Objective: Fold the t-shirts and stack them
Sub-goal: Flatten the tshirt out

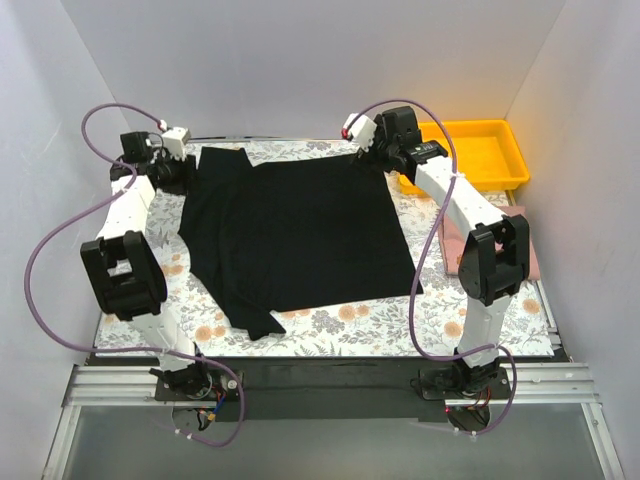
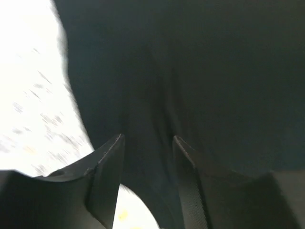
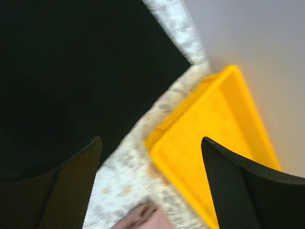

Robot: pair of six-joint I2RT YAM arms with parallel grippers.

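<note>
Since the black t-shirt (image 1: 300,235) is limp and light, pinch its far corners; your left gripper (image 2: 147,137) and right gripper (image 3: 151,139) both show fingers apart

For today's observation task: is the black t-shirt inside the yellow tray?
No, the t-shirt lies spread on the table, outside the yellow tray.

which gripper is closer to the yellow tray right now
Right. The right gripper hangs over the t-shirt at its far right corner, just beside the yellow tray. The left gripper is at the far left corner, the whole t-shirt between it and the tray.
</note>
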